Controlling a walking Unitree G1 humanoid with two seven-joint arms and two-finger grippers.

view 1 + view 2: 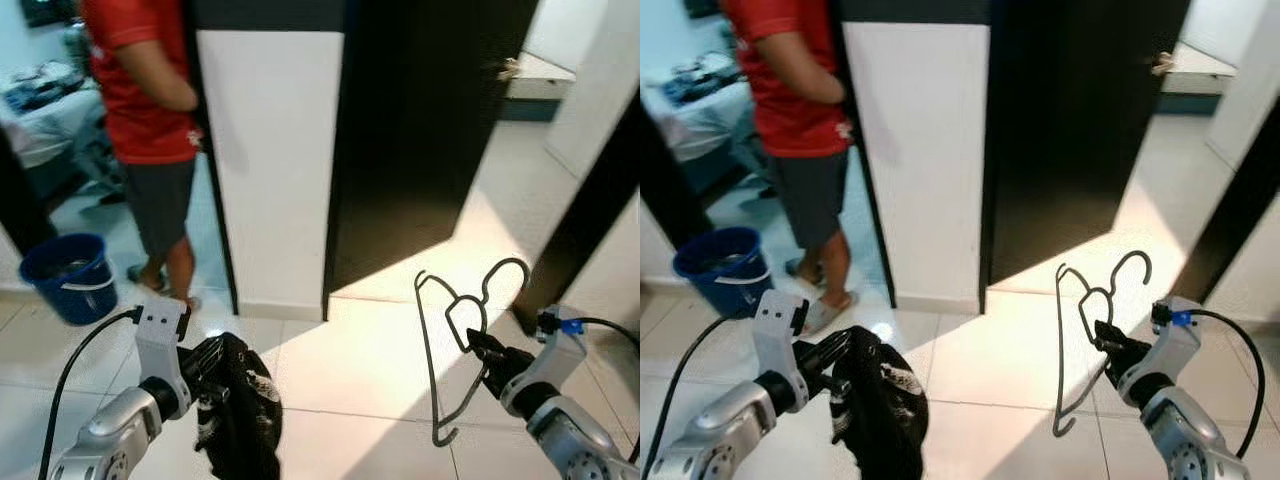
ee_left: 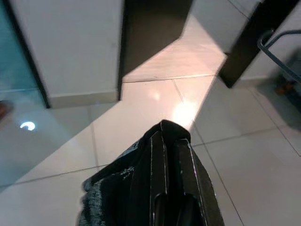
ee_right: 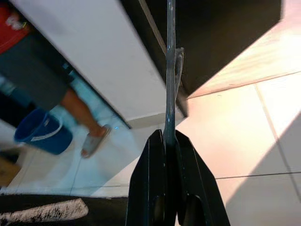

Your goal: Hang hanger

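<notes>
A dark wire hanger [image 1: 450, 340] is held sideways over the tiled floor at the lower right, its hook at the top. My right gripper [image 1: 483, 348] is shut on the hanger's wire near the neck; in the right wrist view the hanger [image 3: 170, 75] rises straight out from between the closed fingers [image 3: 155, 188]. At the lower left my left gripper [image 1: 205, 365] is shut on a black garment [image 1: 240, 410] with whitish marks, which droops below it. In the left wrist view the black garment [image 2: 117, 197] wraps the fingers [image 2: 186, 179].
A white wall panel [image 1: 270, 160] and a dark open door [image 1: 420, 130] stand ahead. A person in a red shirt and dark shorts [image 1: 150, 120] stands at the left by a blue bucket [image 1: 68, 275]. A dark post [image 1: 590, 210] rises at the right.
</notes>
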